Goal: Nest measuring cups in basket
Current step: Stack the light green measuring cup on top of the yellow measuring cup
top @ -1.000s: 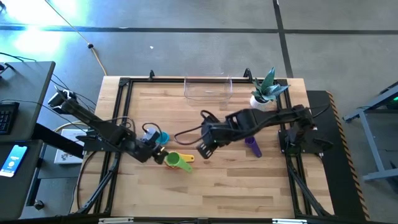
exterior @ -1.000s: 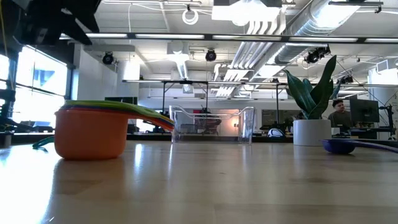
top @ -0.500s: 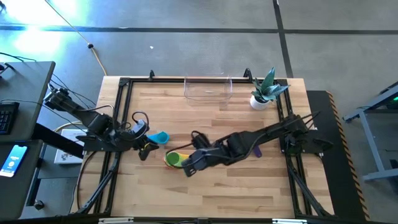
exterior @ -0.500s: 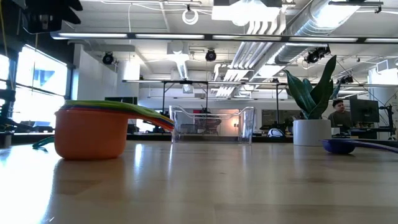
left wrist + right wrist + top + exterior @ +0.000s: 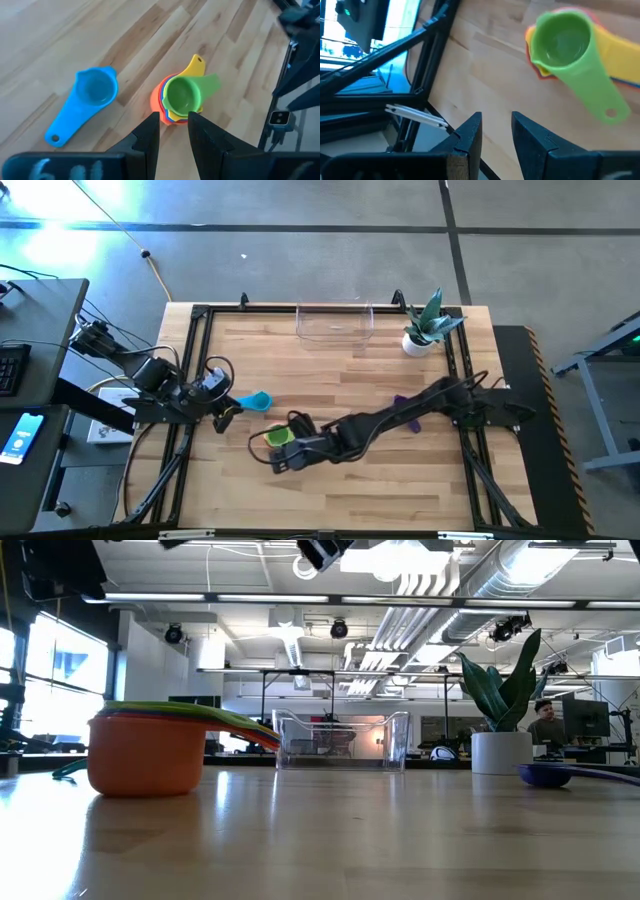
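Observation:
A nested stack of measuring cups [image 5: 279,437], orange at the bottom and green on top [image 5: 181,95], stands on the table left of centre. A blue cup [image 5: 254,400] lies on the wood beside it. A purple cup [image 5: 545,774] lies farther right, partly under my right arm. The clear basket [image 5: 335,323] stands at the far edge. My left gripper [image 5: 224,418] hovers open just left of the blue cup. My right gripper [image 5: 274,463] hovers open on the near side of the stack. Neither has anything between its fingers [image 5: 470,134].
A white pot with a green plant [image 5: 420,338] stands at the far right, next to the basket. The black frame rail [image 5: 185,430] runs along the table's left edge, close to my left gripper. Bare wood lies between the stack and the basket.
My right gripper has swept from the table's middle toward the left and near edge, sinking and rolling, and now stands past the stack. My left gripper has drawn back toward the left edge, away from the blue cup. The cups have stayed in place.

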{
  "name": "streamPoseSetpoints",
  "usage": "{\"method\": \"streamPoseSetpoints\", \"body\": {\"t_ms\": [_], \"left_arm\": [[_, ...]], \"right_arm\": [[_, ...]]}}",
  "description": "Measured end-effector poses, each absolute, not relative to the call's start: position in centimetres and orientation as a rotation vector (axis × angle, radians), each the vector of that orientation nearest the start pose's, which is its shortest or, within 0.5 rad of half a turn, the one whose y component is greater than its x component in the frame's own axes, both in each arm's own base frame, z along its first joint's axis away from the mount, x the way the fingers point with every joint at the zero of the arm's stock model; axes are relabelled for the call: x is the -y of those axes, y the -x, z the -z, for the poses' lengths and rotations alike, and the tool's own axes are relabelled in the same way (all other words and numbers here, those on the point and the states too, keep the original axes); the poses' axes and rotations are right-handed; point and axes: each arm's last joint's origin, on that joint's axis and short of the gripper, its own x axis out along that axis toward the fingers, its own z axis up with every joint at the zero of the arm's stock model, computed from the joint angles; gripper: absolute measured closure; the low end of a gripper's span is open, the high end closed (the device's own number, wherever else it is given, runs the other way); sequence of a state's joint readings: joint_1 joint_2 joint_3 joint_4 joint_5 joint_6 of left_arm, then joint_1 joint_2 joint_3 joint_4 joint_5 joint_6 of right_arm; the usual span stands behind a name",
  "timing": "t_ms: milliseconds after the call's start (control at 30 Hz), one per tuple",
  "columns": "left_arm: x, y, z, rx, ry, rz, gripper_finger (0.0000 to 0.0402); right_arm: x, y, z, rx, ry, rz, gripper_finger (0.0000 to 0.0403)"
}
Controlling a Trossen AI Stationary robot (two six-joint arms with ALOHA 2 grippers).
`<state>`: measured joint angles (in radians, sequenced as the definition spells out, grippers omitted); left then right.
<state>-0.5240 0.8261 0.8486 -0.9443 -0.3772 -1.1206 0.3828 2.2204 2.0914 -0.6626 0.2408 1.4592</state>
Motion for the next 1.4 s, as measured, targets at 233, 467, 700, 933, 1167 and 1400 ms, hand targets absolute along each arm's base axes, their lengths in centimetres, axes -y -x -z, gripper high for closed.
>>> {"method": "streamPoseSetpoints", "body": {"t_ms": [233, 467, 700, 933, 1167, 1400], "left_arm": [[6.0, -12.5, -28.5, -0.822, 0.622, -0.355, 0.0309], [6.0, -12.5, -28.5, -0.823, 0.622, -0.355, 0.0309], [6.0, -12.5, -28.5, -0.827, 0.605, -0.350, 0.0309], [6.0, -12.5, -28.5, -0.830, 0.589, -0.343, 0.0309], [6.0, -12.5, -28.5, -0.830, 0.586, -0.342, 0.0309], [6.0, -12.5, -28.5, -0.830, 0.585, -0.341, 0.0309]], "right_arm": [[-18.4, -47.3, -24.4, -0.746, -1.201, 0.477, 0.0306], [-18.9, -47.9, -21.4, -0.821, -1.238, 0.519, 0.0306], [-18.9, -47.8, -19.8, -0.878, -1.224, 0.581, 0.0306], [-18.5, -46.9, -19.1, -0.939, -1.177, 0.688, 0.0306], [-18.0, -46.9, -19.1, -0.922, -1.158, 0.728, 0.0306], [-18.0, -47.3, -19.3, -0.895, -1.210, 0.698, 0.0306]]}}
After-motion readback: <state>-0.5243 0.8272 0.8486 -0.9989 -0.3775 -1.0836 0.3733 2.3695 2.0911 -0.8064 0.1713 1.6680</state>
